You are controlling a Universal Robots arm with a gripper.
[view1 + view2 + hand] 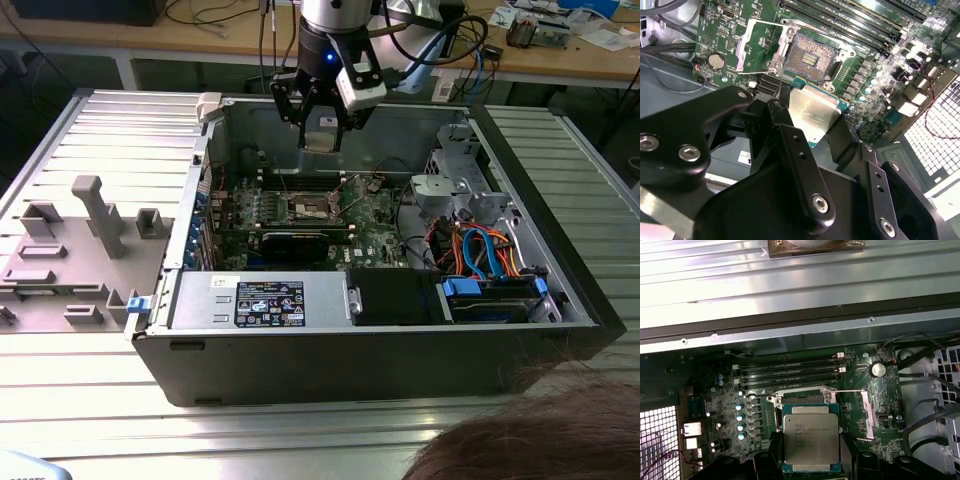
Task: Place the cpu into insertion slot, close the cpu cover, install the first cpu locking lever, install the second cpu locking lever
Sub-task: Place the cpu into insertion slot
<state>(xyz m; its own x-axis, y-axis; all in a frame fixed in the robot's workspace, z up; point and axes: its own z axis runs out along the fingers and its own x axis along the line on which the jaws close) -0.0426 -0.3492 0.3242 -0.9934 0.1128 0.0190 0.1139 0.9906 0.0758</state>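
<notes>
- Silvery-grey cpu (811, 440): held in the air inside the open computer case (300, 360), above the green board (375, 230) and apart from it, not yet seated.
- Black gripper (320, 138): its 2 fingers (796, 150) are clenched on opposite edges of the cpu, whose metal top faces both wrist views.
- Open insertion slot (810, 56): its dark centre is exposed. In the first wrist view the cpu overlaps its near rim.
- Raised cpu cover (742, 50): swung up just beside the insertion slot, leaving the opening free.
- Risk 1, as I judge it from the room: the grasp bears on thin edges only, so a slip could drop the cpu onto the contacts.
- Risk 2: a tilted or rotated descent could land 1 corner first and bend them.
- Risk 3: a finger brushing the cpu cover could knock it shut.
</notes>
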